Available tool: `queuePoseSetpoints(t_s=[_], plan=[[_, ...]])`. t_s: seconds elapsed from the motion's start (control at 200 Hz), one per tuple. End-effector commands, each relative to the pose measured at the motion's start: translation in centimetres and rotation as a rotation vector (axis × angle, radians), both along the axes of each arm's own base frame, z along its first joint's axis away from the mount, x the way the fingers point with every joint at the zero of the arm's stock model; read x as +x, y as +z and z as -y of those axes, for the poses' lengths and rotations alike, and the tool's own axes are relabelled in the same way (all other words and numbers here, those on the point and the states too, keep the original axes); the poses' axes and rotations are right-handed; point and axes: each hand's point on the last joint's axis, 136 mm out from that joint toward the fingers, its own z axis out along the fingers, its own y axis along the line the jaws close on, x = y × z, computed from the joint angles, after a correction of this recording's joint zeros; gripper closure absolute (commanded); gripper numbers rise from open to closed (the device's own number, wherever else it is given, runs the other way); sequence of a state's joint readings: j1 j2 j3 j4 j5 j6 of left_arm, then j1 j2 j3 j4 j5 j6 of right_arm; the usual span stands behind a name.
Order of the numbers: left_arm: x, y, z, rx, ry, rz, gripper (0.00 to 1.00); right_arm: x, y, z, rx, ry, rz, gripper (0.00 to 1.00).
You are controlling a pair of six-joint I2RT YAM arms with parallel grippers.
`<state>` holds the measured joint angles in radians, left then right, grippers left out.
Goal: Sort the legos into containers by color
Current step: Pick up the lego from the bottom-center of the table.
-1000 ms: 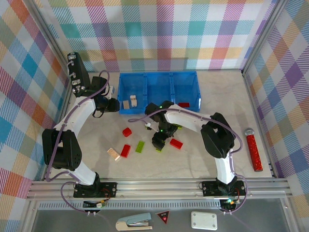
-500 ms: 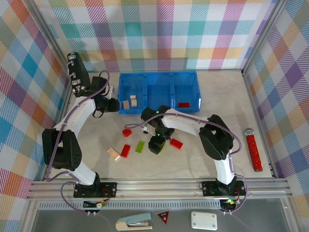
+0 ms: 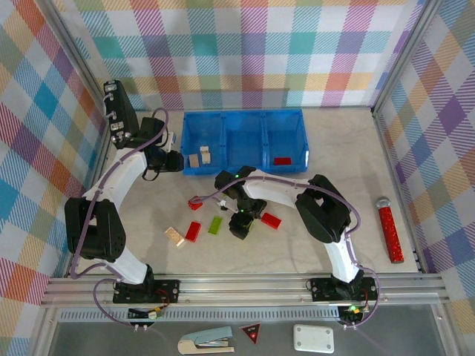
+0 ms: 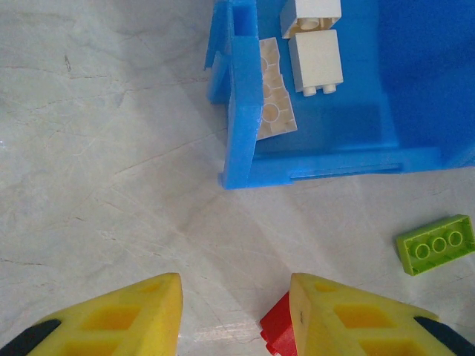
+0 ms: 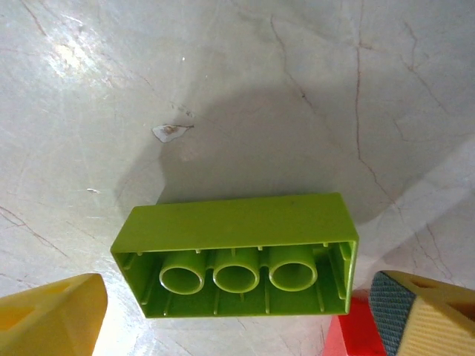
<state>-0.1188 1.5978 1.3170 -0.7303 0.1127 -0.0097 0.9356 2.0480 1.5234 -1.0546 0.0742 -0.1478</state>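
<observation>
The right pincer (image 5: 236,315) gapes wide and grips nothing. A lime green studded plastic brick (image 5: 234,222) lies between and just ahead of its fingertips, hollow underside showing. The left pincer (image 4: 234,311) is open and empty. The bright blue plastic three-compartment tray (image 4: 241,111) sits just ahead of it, holding cream bricks (image 4: 315,59).

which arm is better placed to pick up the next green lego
Right: the right claw is open, with a finger on either side of a green lego. The left claw is open over bare table by the blue tray.
</observation>
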Motion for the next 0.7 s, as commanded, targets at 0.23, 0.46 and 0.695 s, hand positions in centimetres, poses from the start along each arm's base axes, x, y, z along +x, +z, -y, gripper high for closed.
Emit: queuePoseSetpoints(t_s=[0.23, 0.46, 0.695], plan=[[-0.15, -0.05, -0.42, 0.005, 0.003, -0.015, 0.57, -0.66, -0.90, -0.02, -0.016, 0.019, -0.039, 0.17], [-0.12, 0.01, -0.54, 0.008, 0.005, -0.013, 0.58, -0.71, -1.05, -0.10, -0.011, 0.015, -0.040, 0.20], [-0.14, -0.13, -0.51, 0.009, 0.004, -0.016, 0.57, -0.85, -0.80, -0.11, -0.003, 0.008, -0.045, 0.29]])
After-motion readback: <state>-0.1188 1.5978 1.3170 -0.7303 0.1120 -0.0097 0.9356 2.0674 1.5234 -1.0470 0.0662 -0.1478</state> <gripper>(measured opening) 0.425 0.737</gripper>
